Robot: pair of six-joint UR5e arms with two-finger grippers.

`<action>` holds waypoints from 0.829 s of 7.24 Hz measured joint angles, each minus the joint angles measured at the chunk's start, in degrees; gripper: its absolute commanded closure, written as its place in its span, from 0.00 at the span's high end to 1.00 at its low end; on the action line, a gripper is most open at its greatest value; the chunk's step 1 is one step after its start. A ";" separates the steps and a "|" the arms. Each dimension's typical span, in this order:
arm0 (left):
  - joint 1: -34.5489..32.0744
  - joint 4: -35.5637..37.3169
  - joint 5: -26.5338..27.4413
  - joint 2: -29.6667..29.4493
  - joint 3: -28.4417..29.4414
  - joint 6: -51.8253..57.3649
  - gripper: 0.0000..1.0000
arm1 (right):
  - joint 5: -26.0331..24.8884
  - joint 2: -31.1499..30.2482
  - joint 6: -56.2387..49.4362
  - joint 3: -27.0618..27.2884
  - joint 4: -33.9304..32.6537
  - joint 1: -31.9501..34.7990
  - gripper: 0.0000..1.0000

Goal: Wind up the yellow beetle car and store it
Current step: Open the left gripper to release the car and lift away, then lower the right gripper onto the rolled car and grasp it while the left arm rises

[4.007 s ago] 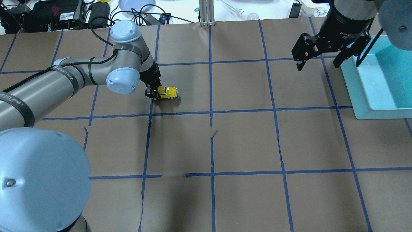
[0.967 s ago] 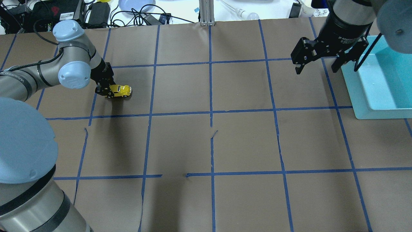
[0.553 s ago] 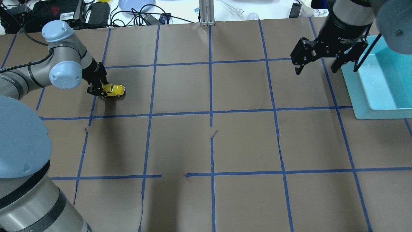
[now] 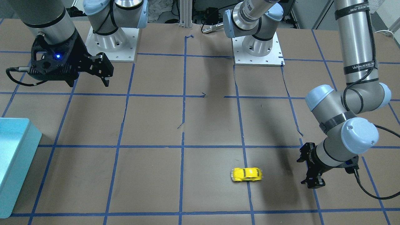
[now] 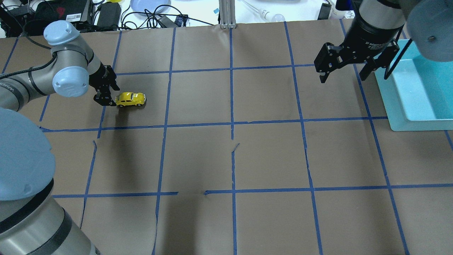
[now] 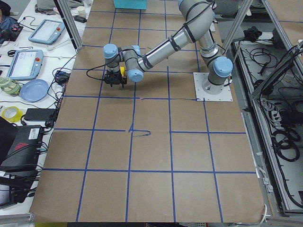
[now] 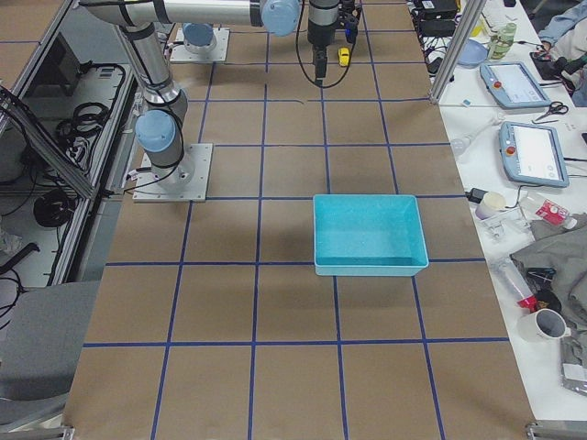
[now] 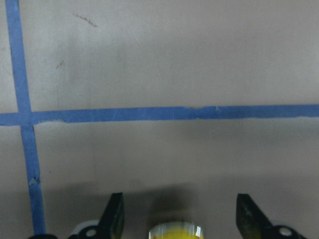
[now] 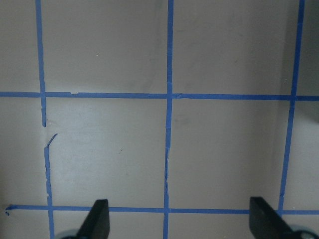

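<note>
My left fingers [image 5: 105, 101] were spread, gripping nothing — the car [image 5: 131, 99] was rolling free across the counter [image 5: 269, 156], away from them. I judged it best to hold them wide and back straight off, not nudging it.

The car [image 5: 131, 100] — tiny, glossy bright yellow, with a rounded beetle body, dark windows and silver bumpers — rolls upright on its wheels on the brown table [image 5: 269, 156]. It lies lengthwise along the table, in the robot's left half, away from the bases.
</note>
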 measured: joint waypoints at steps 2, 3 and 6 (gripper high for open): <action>-0.20 -1.77 0.37 3.36 1.75 13.46 0.94 | -0.02 0.25 -0.08 0.15 -1.01 0.10 1.00; -0.16 -4.72 0.49 5.09 3.69 22.02 1.00 | -0.09 0.28 -0.15 0.18 -1.19 0.12 1.00; -0.32 -9.53 0.40 8.78 7.66 46.22 1.00 | -0.15 0.39 -0.18 0.27 -1.24 0.12 1.00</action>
